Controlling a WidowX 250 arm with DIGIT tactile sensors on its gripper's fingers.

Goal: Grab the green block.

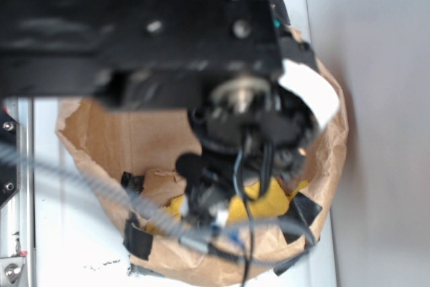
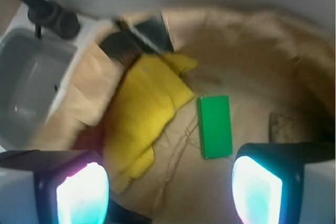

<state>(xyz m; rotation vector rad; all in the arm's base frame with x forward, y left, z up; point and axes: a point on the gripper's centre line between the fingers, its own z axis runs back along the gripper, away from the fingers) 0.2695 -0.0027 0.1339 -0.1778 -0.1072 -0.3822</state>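
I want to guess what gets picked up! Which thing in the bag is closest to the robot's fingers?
The green block: it lies just above the open gripper; the yellow cloth sits farther left.

green block (image 2: 214, 126) looks like smooth, slightly glossy plastic. yellow cloth (image 2: 144, 103) is ribbed, matt fabric. brown paper (image 2: 247, 51) lining is crinkly and matt, held with black tape (image 1: 137, 238).
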